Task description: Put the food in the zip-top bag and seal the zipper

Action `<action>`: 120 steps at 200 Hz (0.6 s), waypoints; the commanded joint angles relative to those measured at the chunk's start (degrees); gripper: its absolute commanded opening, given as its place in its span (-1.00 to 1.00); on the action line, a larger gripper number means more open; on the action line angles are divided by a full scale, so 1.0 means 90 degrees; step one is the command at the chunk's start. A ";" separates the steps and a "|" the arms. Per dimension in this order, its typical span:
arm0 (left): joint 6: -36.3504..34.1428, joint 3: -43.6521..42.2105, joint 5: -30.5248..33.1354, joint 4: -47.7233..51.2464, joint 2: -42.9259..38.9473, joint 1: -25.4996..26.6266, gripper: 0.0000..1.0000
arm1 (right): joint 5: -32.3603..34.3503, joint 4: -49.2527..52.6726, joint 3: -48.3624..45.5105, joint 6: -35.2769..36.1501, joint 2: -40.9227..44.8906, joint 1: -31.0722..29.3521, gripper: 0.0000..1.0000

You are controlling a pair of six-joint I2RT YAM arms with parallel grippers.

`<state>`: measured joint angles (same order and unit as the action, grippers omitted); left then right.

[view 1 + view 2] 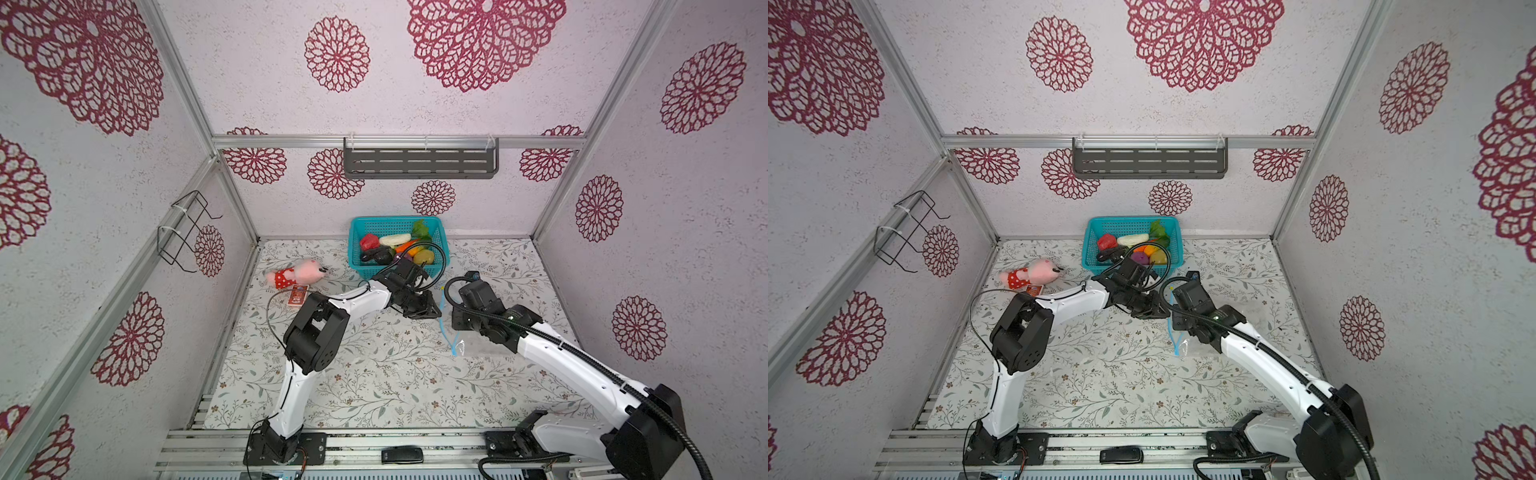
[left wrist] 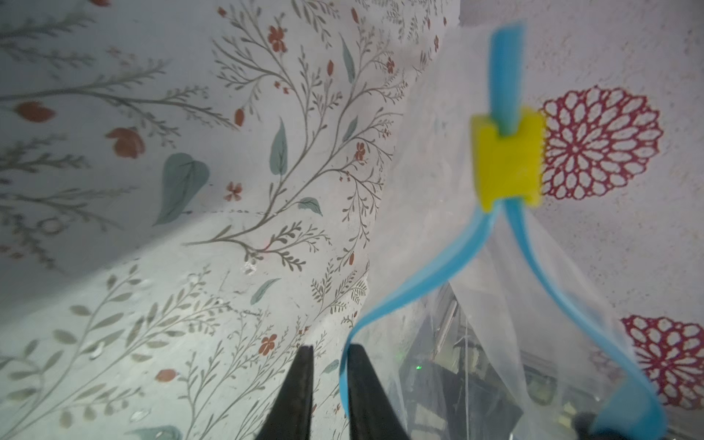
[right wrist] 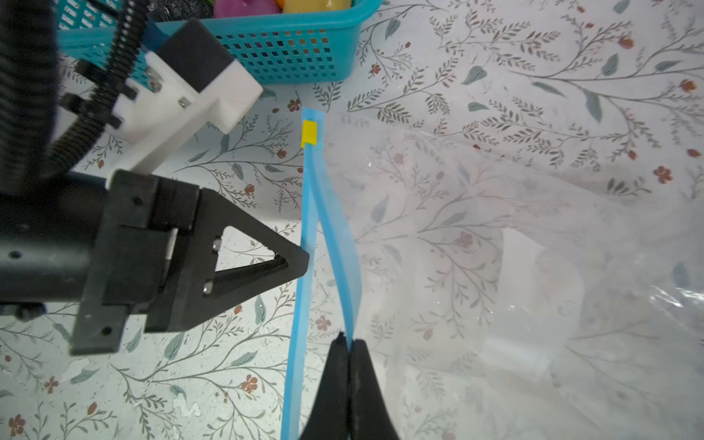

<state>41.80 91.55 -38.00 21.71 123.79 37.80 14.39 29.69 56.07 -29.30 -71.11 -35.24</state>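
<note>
The zip-top bag (image 1: pixel 478 347) (image 3: pixel 495 247) lies clear and crinkled on the floral table under my right arm. Its mouth gapes. The blue zipper (image 3: pixel 304 304) (image 2: pixel 419 274) splits into two strips below a yellow slider (image 3: pixel 309 133) (image 2: pixel 506 164). My right gripper (image 3: pixel 348 341) is shut on the raised strip. My left gripper (image 2: pixel 329 348) (image 3: pixel 304 263) stands slightly open at the other strip, which rests against one finger's inner face. The food (image 1: pixel 395 247) (image 1: pixel 1133 249) lies piled in the teal basket (image 1: pixel 365 270).
A pink plush toy (image 1: pixel 297 274) and a small red box (image 1: pixel 298 296) lie at the left of the table. The basket stands at the back wall, close behind both wrists. A grey shelf (image 1: pixel 419 164) and a wire rack (image 1: pixel 183 232) hang on the walls.
</note>
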 commanded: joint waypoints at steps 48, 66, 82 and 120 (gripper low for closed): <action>-0.0726 -0.0060 0.0578 0.0530 -0.0970 -0.0723 -0.14 | -0.0807 -0.1016 -0.0194 -0.0217 -0.0319 0.0414 -1.00; -0.1085 0.0651 0.1017 0.1163 -0.0843 -0.0898 -0.05 | -0.0910 -0.1099 -0.0234 -0.0173 -0.0332 0.0457 -1.00; -0.1319 0.1547 0.1404 0.1750 -0.0556 -0.0997 0.09 | -0.0997 -0.1160 -0.0259 -0.0096 -0.0317 0.0468 -1.00; -0.2019 0.4346 0.2336 0.3313 0.0943 -0.1121 0.34 | -0.1044 -0.1202 -0.0323 -0.0046 -0.0243 0.0486 -1.00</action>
<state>29.52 119.28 -23.27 40.18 124.01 28.21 5.76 20.40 53.28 -30.02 -74.26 -31.27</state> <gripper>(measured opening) 0.661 0.056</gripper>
